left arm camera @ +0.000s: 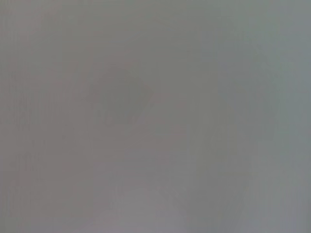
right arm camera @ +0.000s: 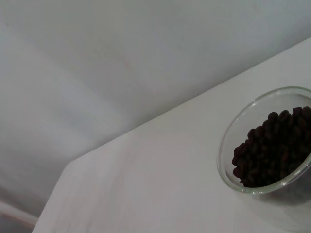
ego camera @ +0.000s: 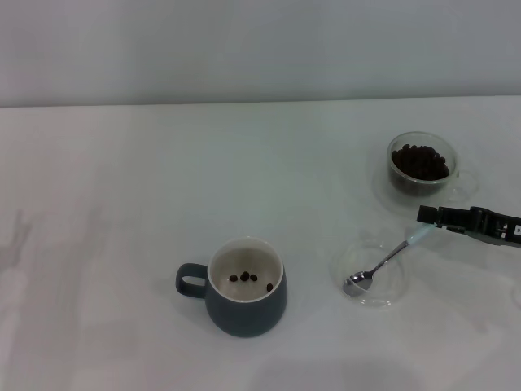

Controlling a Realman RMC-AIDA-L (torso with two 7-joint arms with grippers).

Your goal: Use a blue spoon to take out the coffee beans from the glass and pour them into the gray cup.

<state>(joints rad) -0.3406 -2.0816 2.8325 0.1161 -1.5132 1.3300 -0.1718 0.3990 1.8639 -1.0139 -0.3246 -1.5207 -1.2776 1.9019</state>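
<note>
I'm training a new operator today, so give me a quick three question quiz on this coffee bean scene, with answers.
1. True or false: the gray cup is empty.
2. Where does the spoon bowl rest? A) in the glass B) in the flat clear dish C) in the cup
3. Which gripper is beside the spoon handle?

Key:
1. False, a few coffee beans lie inside.
2. B
3. The right gripper, reaching in from the right edge.

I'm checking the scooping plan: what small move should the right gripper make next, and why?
Probably move toward the glass. The right gripper is opening beside the spoon handle, the bowl rests empty in the dish, and the cup holds only a few beans.
</note>
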